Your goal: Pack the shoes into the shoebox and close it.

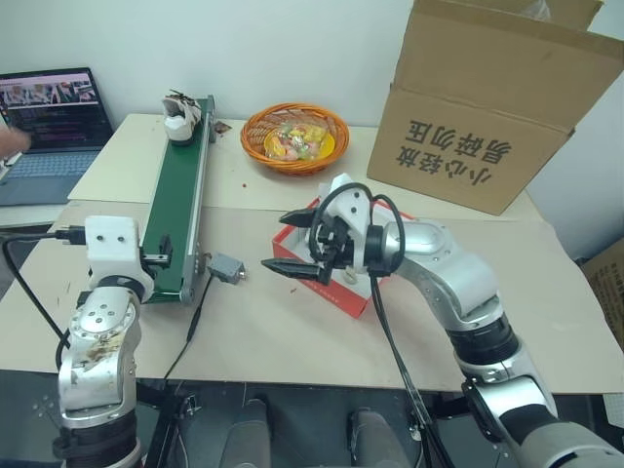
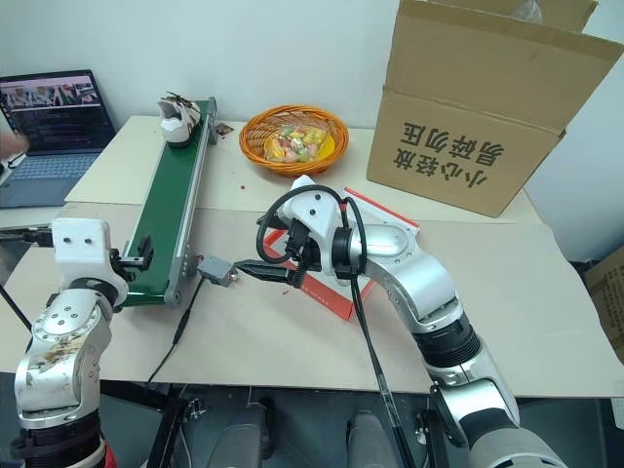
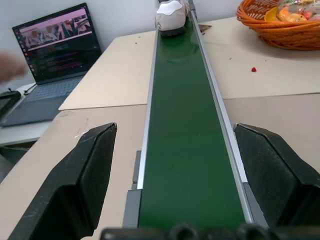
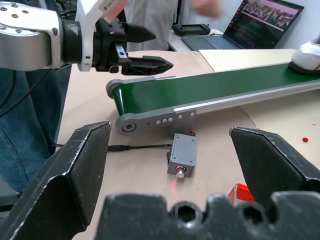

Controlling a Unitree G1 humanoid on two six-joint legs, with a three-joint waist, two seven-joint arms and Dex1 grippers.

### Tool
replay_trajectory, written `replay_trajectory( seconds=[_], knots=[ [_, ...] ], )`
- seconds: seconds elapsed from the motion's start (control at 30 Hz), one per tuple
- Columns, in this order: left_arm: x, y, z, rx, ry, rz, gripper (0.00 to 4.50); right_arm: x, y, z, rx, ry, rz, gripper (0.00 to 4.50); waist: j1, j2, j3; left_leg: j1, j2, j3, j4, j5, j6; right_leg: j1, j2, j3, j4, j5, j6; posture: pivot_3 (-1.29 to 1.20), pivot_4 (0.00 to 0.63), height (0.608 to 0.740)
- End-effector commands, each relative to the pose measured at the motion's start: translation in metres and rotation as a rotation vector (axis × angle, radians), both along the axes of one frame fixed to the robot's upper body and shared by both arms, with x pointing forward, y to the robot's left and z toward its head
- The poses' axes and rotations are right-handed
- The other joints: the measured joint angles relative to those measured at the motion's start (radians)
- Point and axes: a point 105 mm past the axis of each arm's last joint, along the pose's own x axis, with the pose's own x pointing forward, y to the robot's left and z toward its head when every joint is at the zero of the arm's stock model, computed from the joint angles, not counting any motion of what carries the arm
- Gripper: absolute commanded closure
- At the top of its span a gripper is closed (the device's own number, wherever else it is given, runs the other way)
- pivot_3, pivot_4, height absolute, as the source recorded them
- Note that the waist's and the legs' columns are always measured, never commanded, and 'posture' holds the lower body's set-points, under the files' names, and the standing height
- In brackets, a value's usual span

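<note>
Green belt [image 1: 178, 210] runs from near left to far, with one white shoe [image 1: 181, 118] on its far end. Left gripper [image 4: 141, 64] hangs open and empty at its near end. Right gripper [image 1: 295, 244], wide open and empty, points left over the red shoebox [image 1: 336, 292].

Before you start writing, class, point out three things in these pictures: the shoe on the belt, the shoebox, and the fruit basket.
shoe [image 1: 181, 118]: left eye view, on its white upper.
shoebox [image 2: 389, 230]: right eye view, on the red lid behind the arm.
basket [image 1: 255, 140]: left eye view, on the woven orange rim.
</note>
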Motion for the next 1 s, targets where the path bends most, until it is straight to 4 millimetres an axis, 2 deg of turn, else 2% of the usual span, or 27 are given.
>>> replay_trajectory(
  seconds=[0.03, 0.63, 1.0],
  knots=[
    [0.001, -0.004, 0.008, 0.014, -0.054, -0.006, 0.0, -0.003, 0.001, 0.009, 0.022, -0.048, -0.006, 0.0, 0.0, 0.0, 0.0, 0.0, 0.0, 0.0, 0.0, 0.0, 0.0, 0.0, 0.0, 0.0, 0.0, 0.0, 0.0, 0.0, 0.15, 0.721],
    [0.005, -0.007, -0.03, -0.007, 0.017, -0.007, 0.0, 0.004, -0.003, 0.004, 0.01, -0.037, -0.046, 0.0, 0.0, 0.0, 0.0, 0.0, 0.0, 0.0, -0.001, 0.0, 0.0, 0.0, 0.0, 0.0, 0.0, 0.0, 0.0, 0.0, 0.15, 0.721],
    [0.01, -0.004, -0.036, -0.039, 0.009, -0.021, 0.0, 0.006, -0.004, 0.007, 0.022, -0.04, -0.062, 0.0, 0.0, 0.0, 0.0, 0.0, 0.0, 0.0, -0.001, 0.0, 0.0, -0.001, 0.0, 0.0, -0.001, 0.0, 0.0, 0.0, 0.15, 0.721]
  ],
)
